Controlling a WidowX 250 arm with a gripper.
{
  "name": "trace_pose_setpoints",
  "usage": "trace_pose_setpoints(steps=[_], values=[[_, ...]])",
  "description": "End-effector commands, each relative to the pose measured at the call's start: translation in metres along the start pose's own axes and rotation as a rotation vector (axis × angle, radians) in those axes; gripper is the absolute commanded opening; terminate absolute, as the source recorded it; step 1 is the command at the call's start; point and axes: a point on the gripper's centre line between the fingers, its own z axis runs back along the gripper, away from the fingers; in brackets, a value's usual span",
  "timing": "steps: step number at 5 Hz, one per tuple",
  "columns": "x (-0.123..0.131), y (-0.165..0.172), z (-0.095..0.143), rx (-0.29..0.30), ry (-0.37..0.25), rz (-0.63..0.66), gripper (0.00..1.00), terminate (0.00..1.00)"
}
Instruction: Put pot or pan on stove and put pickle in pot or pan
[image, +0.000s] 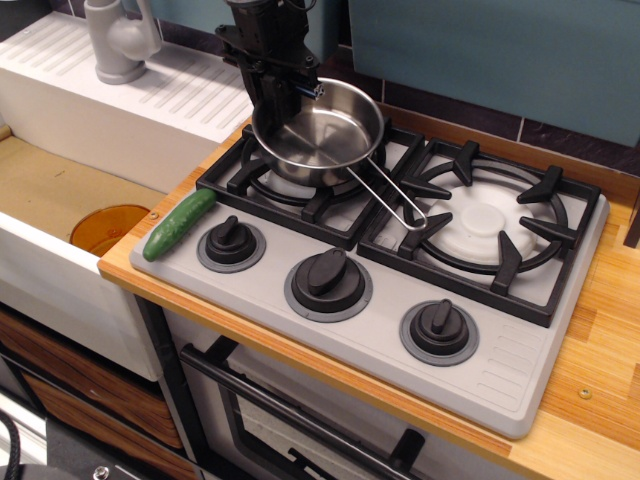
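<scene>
**Steel pan gripped above the left burner**

Wooden worktop (600, 330) carries one grey stove (400, 300) with two black grates, two white burner discs and three knobs along its front. Bare wood shows on the right edge and as a thin strip along the front. One black hand (275, 85) at the back left is clenched on the far-left rim of the single steel pan (320, 135), which sits over the left grate, empty, its wire handle reaching toward the right burner. Whether the pan touches the grate cannot be told. One green pickle (179, 224) lies at the stove's front left corner, well apart from the pan.
</scene>
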Motion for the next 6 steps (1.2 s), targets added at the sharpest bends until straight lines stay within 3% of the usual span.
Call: trace_pose_setpoints(steps=[1, 4, 5, 6], values=[[0.010, -0.020, 0.033, 0.027, -0.050, 0.021, 1.00, 0.00], [-0.002, -0.038, 0.078, 0.047, -0.011, 0.051, 1.00, 0.00], [-0.005, -0.045, 0.094, 0.074, 0.015, 0.000, 1.00, 0.00], [-0.005, -0.045, 0.094, 0.074, 0.015, 0.000, 1.00, 0.00]])
